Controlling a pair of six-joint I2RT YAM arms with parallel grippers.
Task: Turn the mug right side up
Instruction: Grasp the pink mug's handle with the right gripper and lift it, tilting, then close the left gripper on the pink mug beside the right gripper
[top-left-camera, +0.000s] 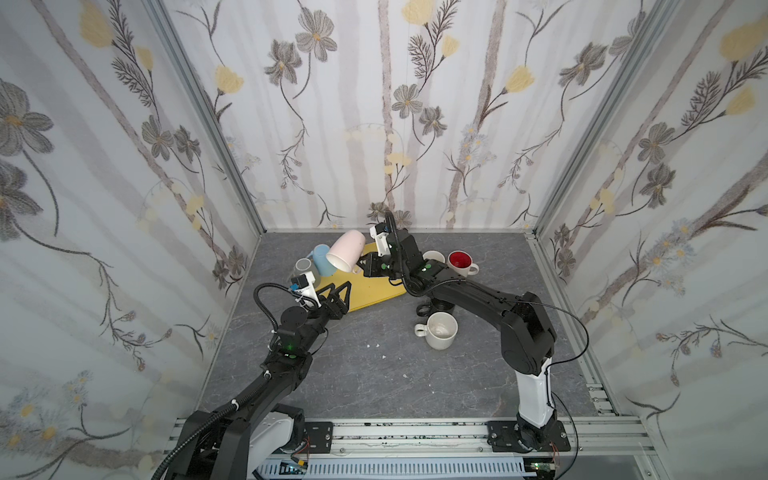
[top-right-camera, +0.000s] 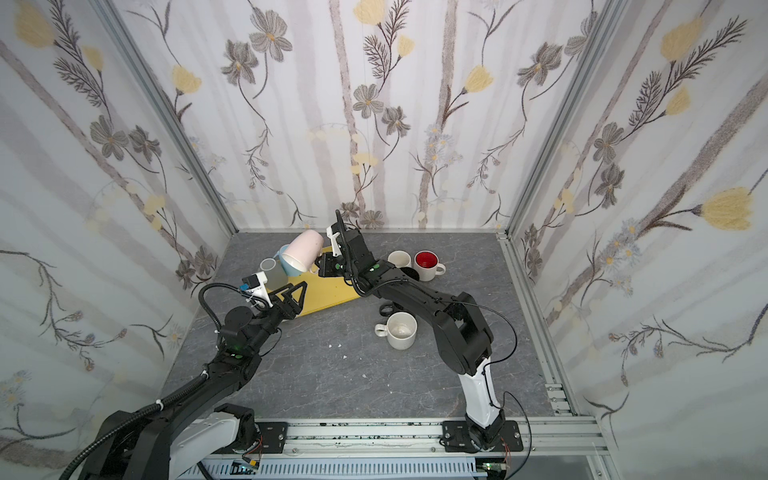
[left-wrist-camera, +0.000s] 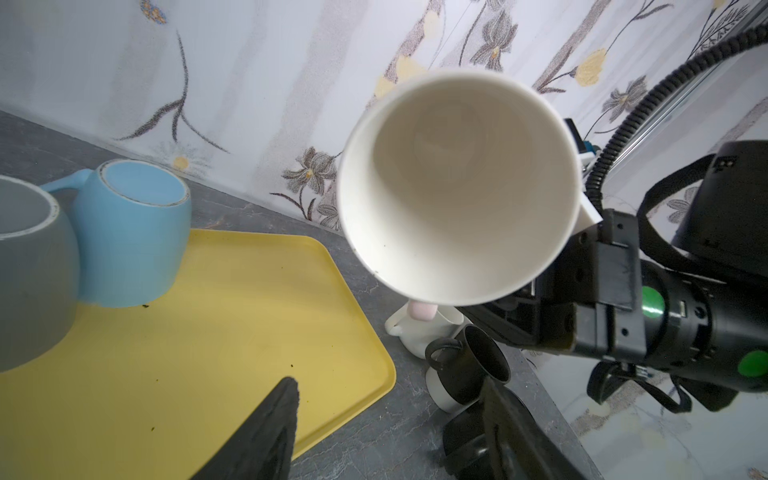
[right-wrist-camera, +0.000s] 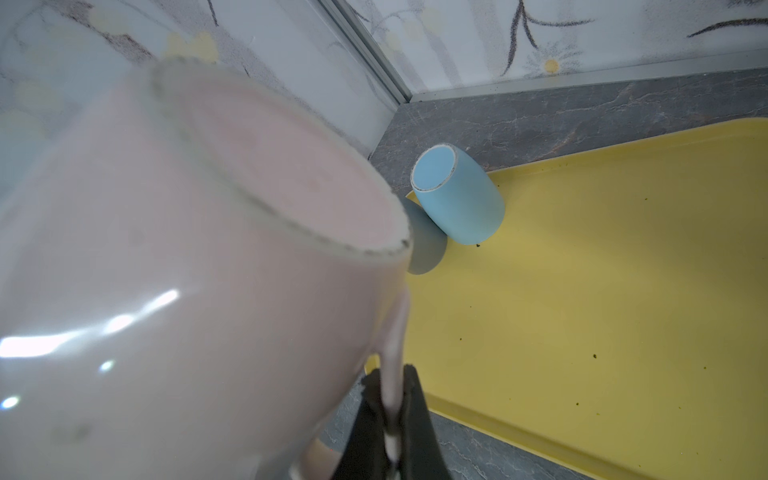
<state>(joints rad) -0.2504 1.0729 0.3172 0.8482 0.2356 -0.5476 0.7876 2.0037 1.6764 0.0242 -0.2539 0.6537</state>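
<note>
Right gripper (right-wrist-camera: 392, 415) clamped on pink mug (top-left-camera: 345, 251) handle; mug in air over tray (top-left-camera: 374, 291) far end, tilted, mouth facing down toward near-left. Left gripper (top-left-camera: 338, 287) spread apart, empty, over tray's near-left edge.

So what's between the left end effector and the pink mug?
Nothing solid. In the left wrist view the mouth of the pink mug faces the left end effector across open air, with the yellow tray below and the blue mug aside.

Place: a lab robot test cell.
Walls: floral-print panels (top-left-camera: 374, 104) framed by aluminium posts (top-left-camera: 205, 112), filling the upper frame.
Base: black arm mounts (top-left-camera: 528, 436) bolted to a slotted rail (top-left-camera: 415, 434), bottom edge.
</note>
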